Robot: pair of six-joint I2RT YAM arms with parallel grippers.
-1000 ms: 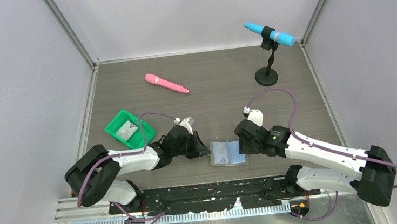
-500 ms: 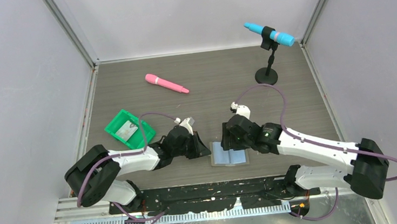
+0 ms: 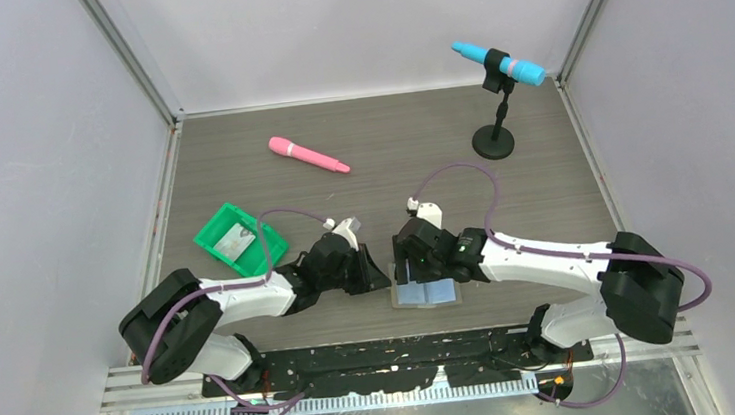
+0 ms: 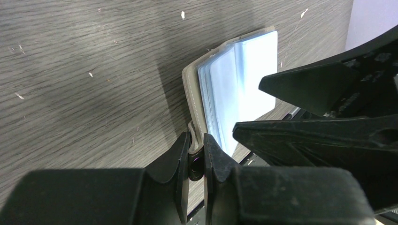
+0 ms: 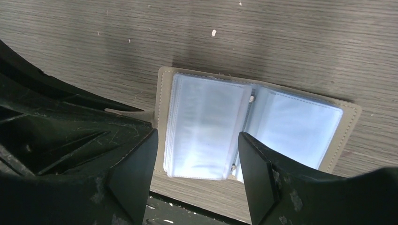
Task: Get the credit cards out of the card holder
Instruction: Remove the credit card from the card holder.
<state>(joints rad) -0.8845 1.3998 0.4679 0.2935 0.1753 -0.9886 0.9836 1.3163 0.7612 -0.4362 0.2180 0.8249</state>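
On the table [image 3: 388, 145] the holder [image 3: 425, 294] lies open at the middle of the near edge, its pale blue pockets [image 5: 206, 126] facing up, and the green tray [image 3: 208, 238] stands near the left edge. In the last second the right arm [image 3: 549, 264] swung in from the right side, so the right claw [image 5: 197, 154] now hangs directly over the holder with its fingers [image 5: 136, 178] spread wide, one at each side of the left page, gripping nothing. The left claw [image 4: 195, 149] has not moved: it stays closed on the small tab [image 5: 124, 111] at the holder's left edge and keeps the cover flat. I judge that the right claw is now placed to go down and draw from a pocket, though the milky plastic does not show what is inside; one card [image 3: 238, 242] seems to lie in the tray already.
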